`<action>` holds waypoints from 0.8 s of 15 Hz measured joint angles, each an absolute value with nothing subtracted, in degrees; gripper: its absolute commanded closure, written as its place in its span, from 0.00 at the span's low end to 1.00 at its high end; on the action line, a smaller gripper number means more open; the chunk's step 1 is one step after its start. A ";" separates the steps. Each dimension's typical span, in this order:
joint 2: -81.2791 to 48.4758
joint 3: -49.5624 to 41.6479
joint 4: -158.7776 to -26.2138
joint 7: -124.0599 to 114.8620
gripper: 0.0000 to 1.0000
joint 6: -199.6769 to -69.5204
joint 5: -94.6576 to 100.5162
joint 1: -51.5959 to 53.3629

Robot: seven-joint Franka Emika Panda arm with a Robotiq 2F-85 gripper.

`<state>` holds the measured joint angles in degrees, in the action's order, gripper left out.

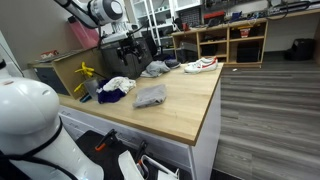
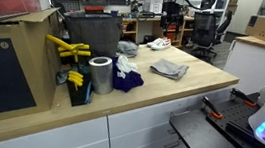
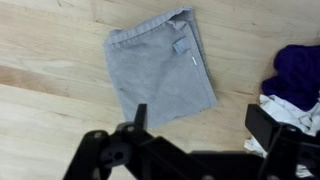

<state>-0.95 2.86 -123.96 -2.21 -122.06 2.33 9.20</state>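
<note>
Beneath spread jaws, grey cloth (image 3: 160,70), corner half-hidden.

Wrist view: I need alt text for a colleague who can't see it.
A folded grey cloth lies flat on a light wooden table; the open gripper hangs over its lower edge, holding nothing. A purple cloth and a white cloth lie at the right edge.

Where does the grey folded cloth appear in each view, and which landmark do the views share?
Exterior view: the grey cloth lies mid-table, right of the purple cloth.
Exterior view: the grey cloth lies farther back, right of the purple cloth.
Wrist view: the grey cloth fills the upper centre, purple cloth at right edge.
Shared landmark: the purple cloth.
</note>
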 measured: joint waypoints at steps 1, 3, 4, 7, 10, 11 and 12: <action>-0.65 3.15 -123.14 -2.79 0.00 -120.97 2.22 9.20; 0.20 3.77 -121.64 -3.61 0.00 -118.82 1.70 9.20; 0.71 4.15 -120.96 -3.98 0.00 -117.81 1.41 9.21; 2.59 5.50 -119.30 -5.11 0.00 -115.19 0.79 9.26; 4.51 7.10 -118.00 -6.50 0.00 -113.03 0.67 9.46; 5.11 7.65 -117.71 -7.11 0.00 -112.61 0.65 9.55; 5.68 8.24 -117.47 -7.42 0.00 -112.27 0.64 9.58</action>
